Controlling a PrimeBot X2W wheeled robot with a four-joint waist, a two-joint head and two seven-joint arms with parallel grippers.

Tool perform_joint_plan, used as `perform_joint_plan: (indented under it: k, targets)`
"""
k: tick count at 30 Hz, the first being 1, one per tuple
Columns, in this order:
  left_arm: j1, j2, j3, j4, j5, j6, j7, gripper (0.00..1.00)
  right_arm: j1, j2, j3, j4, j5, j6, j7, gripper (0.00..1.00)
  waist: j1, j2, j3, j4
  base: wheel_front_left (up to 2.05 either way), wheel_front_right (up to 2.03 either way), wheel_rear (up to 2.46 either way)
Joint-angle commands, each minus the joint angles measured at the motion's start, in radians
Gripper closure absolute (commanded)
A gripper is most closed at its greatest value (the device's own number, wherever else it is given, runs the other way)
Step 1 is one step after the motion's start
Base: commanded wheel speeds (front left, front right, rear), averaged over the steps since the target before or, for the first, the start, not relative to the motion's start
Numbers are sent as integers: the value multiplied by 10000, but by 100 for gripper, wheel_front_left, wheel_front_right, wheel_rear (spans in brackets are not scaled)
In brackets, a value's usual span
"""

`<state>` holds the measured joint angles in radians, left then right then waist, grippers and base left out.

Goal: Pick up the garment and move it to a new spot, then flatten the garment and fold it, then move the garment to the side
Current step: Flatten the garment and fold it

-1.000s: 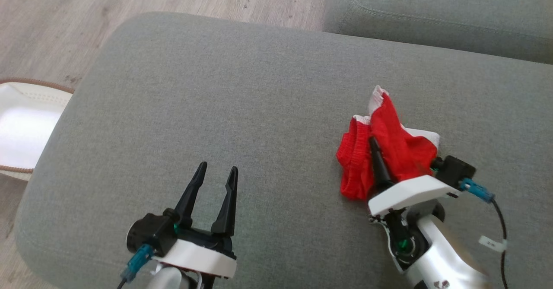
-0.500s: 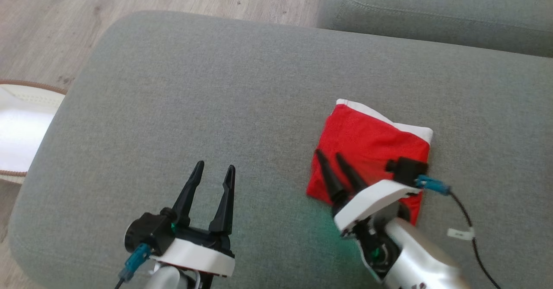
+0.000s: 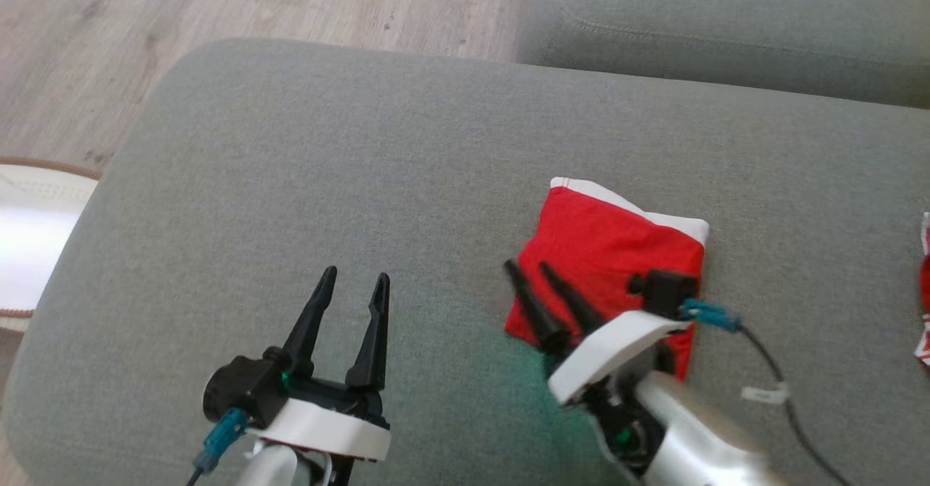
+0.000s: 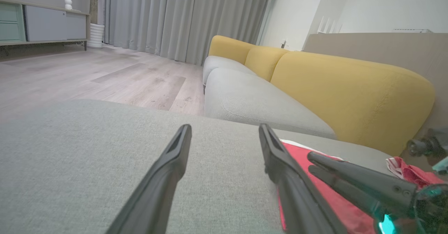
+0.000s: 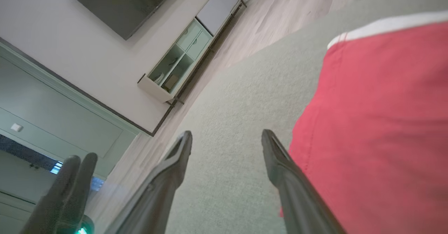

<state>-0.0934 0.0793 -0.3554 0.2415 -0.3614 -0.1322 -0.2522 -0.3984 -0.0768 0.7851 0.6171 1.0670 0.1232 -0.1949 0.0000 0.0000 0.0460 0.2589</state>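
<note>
Released by right gripper (image 3: pixel 526 266), jaws spread, the garment (image 3: pixel 617 246) lies flat; left gripper (image 3: pixel 357 274) gapes; its wrist view shows yellow backrests (image 4: pixel 350 94).

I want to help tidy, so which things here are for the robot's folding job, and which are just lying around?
For the job: red garment with white band; right end effector, open, at its edge; left end effector, open, over the grey cushion.
Just lying about: another red-and-white cloth far right; pale brown-rimmed thing on the floor; yellow sofa backs.
</note>
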Motion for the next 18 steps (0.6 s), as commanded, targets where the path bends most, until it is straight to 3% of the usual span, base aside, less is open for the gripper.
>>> perform_joint_plan:
  k: [1,7,11,15,18]
  targets:
    - [-169,13,374,-409,-66,15,-95,0,-323,-135,-120,-330,-273,75,-235,0,0,0,-51,-84,0,0,0]
    - [-93,-19,638,-887,-83,15,-95,0,-108,-986,-1779,-504,-2266,75,-645,0,0,0,-135,-560,0,0,0]
    - [-87,-55,824,-1196,-32,15,-95,0,387,-1422,-3527,-1392,-4897,75,-663,0,0,0,-74,-980,0,0,0]
    - [-83,-115,998,-1454,39,15,-95,0,1521,-1012,-5307,-2558,-6659,75,-666,0,0,0,-15,-1381,0,0,0]
    - [-70,-151,1072,-1571,87,15,-95,0,2255,-720,-6008,-3299,-7624,75,-666,0,0,0,41,-1661,0,0,0]
